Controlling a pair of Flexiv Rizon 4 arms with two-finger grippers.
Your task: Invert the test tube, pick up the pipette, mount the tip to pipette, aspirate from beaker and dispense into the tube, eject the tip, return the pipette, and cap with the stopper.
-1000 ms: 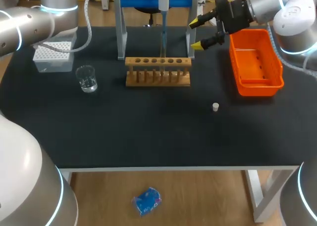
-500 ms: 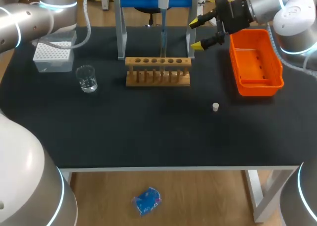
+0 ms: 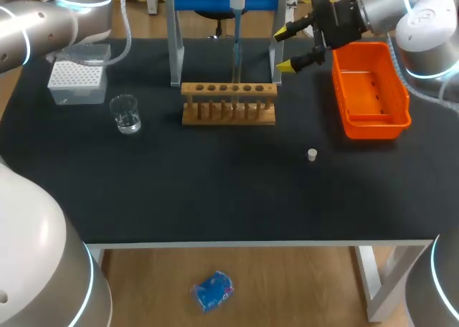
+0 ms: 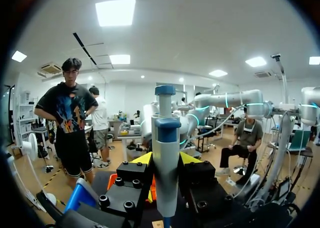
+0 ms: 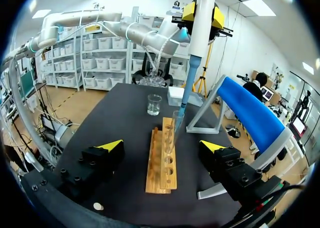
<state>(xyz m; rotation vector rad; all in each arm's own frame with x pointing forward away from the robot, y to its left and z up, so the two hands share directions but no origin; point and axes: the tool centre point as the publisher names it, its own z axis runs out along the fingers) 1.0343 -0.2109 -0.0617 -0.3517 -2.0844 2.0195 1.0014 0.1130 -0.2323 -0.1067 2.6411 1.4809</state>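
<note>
- The left gripper [image 5: 202, 14] is up over the wooden rack [image 3: 228, 103] with the pipette [image 4: 165, 153] hanging straight down from it. The yellow fingertips are mostly hidden behind the pipette body in the left wrist view, but it looks clamped on it from both sides.
- The pipette's tip [image 5: 180, 114] sits right at the mouth of the test tube [image 5: 171, 133], which stands upright in one of the rack's holes. Can't really tell how far in it goes.
- The right gripper [image 3: 292, 49] hangs off to the rack's right, next to the orange bin [image 3: 369, 90]. Its fingers are spread wide with nothing between them.
- The beaker [image 3: 126, 114] is on the black table [image 3: 215, 191], left of the rack, with the tip box [image 3: 75, 76] a bit behind it.
- The little white stopper [image 3: 312, 154] lies on its own on the table, in front of the bin and well apart from the rack.
- The blue stand [image 5: 250, 113] is behind the rack.
</note>
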